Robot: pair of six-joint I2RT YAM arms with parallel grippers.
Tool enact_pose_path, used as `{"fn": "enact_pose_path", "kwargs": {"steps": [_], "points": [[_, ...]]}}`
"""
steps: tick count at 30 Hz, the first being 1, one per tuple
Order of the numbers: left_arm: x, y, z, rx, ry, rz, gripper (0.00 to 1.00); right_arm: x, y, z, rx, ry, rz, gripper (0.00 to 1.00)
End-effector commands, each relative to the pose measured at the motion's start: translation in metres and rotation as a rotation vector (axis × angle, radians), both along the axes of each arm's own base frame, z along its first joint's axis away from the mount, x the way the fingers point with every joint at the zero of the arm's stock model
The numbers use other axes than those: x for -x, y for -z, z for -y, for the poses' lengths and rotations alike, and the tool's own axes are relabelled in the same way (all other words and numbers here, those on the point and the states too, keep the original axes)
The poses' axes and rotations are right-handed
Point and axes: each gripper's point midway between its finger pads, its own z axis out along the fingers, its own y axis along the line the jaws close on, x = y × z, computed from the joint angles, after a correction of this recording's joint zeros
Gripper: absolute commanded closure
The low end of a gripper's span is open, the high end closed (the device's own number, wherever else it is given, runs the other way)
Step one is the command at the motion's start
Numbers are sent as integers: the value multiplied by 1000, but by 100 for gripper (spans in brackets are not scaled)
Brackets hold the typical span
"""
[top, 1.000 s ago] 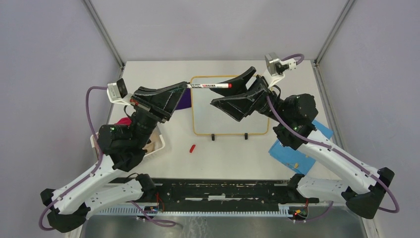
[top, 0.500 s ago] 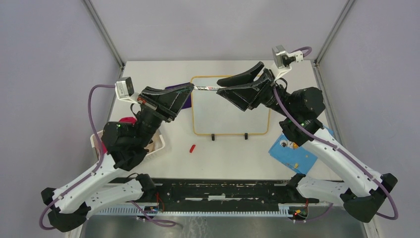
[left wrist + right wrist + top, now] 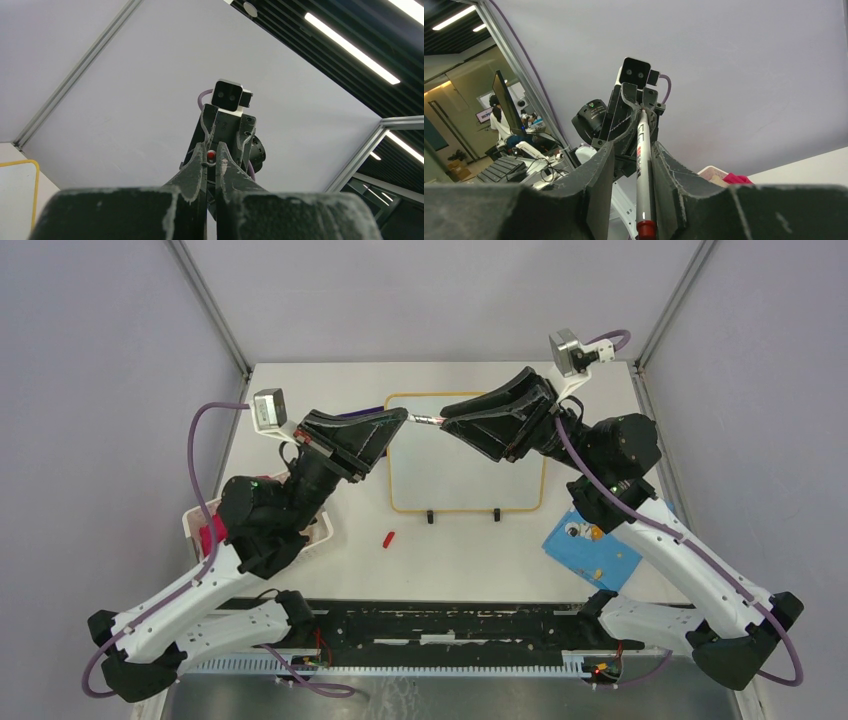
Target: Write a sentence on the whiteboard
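Whiteboard (image 3: 462,472), lying flat toward the far middle of the surface (image 3: 460,565), its two black feet at its near edge; no red marks show on the uncovered part of its face, so writing is judged not yet begun. Above the whiteboard's far edge a marker (image 3: 425,421) is held level in the air, bridging the two arms. Left end effector (image 3: 398,422), over the whiteboard's far-left corner, is clamped together on one end of the marker, steadying it. Right end effector (image 3: 450,421), over the far edge, has its jaws set around the barrel, which runs along the slot between them in the right wrist view; a slight gap shows on one side, and whether they already pinch cannot be told. The arrangement suggests a hand-over giving the right arm a writing hold. A small red cap-like piece (image 3: 389,538) lies just near of the whiteboard; a blue card (image 3: 590,552) lies to its near right.
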Motion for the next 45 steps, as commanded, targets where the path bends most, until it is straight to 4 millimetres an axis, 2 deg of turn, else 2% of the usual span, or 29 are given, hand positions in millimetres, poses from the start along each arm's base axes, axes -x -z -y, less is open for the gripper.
{"fn": "enact_pose_path", "kwargs": {"steps": [1,3,7,11,13,19,26,33,36,40,45], "points": [[5,-20,-10,37,-19,32,98,24,-29,13,-62,-47,77,64],[5,-20,-11,40,-21,30,98,24,-29,13,-63,-50,72,64],[6,-23,-13,59,-19,32,98,23,-28,13,-72,-54,62,56],[7,-26,-16,86,-14,36,98,23,-28,13,-86,-57,52,55],[9,-28,-18,99,-10,40,98,21,-27,13,-88,-55,46,54],[11,-29,-19,104,-4,43,98,16,-25,12,-88,-42,28,44],[14,-32,-20,110,8,54,98,8,-22,9,-83,-16,1,40],[12,-31,-18,100,5,47,98,-8,-14,6,-53,50,-39,44],[13,-33,-19,103,5,50,98,-11,-11,5,-43,60,-49,39],[13,-34,-18,102,4,54,98,-12,-10,6,-43,66,-49,39],[7,-29,-15,94,-8,38,98,-10,-12,5,-52,53,-49,50]]}}
